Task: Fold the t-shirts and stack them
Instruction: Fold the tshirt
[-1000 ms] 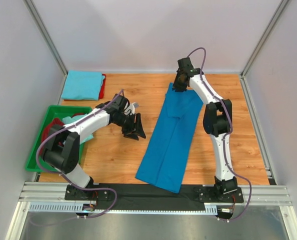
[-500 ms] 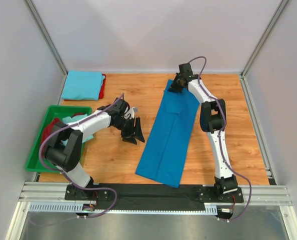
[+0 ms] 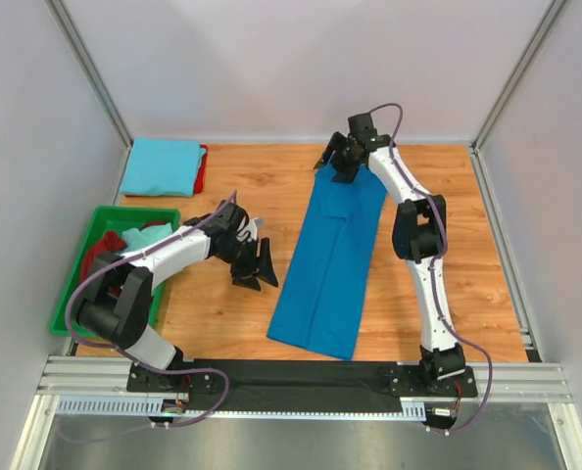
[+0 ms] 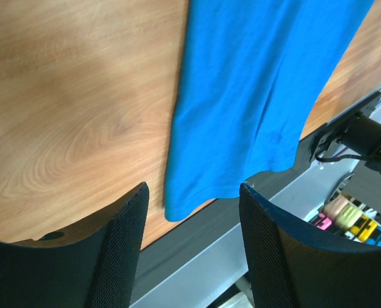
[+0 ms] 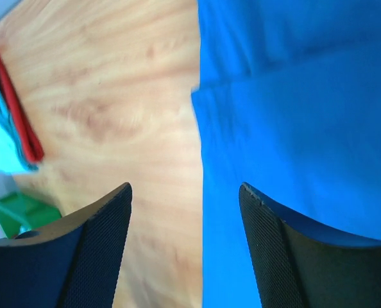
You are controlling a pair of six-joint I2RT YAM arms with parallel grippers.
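Note:
A royal blue t-shirt (image 3: 332, 259) lies folded into a long strip down the middle of the table, its near end overhanging the table's front edge. My right gripper (image 3: 332, 160) hovers open over the strip's far left corner (image 5: 293, 128), nothing between its fingers. Left of the strip, above bare wood, is my left gripper (image 3: 254, 266); it stands open and empty, with the shirt's near corner (image 4: 190, 199) ahead of its jaws. A sky blue t-shirt (image 3: 161, 164) lies folded on a red one (image 3: 202, 168) at the far left corner.
A green tray (image 3: 71, 311) at the left edge holds more crumpled shirts, maroon and pale aqua (image 3: 139, 238). A black strip and metal rail (image 3: 301, 377) run along the near edge. White walls enclose the table.
My right gripper has let go of the royal blue shirt's far end and opened, shifting left. The left gripper has moved slightly toward the near edge.

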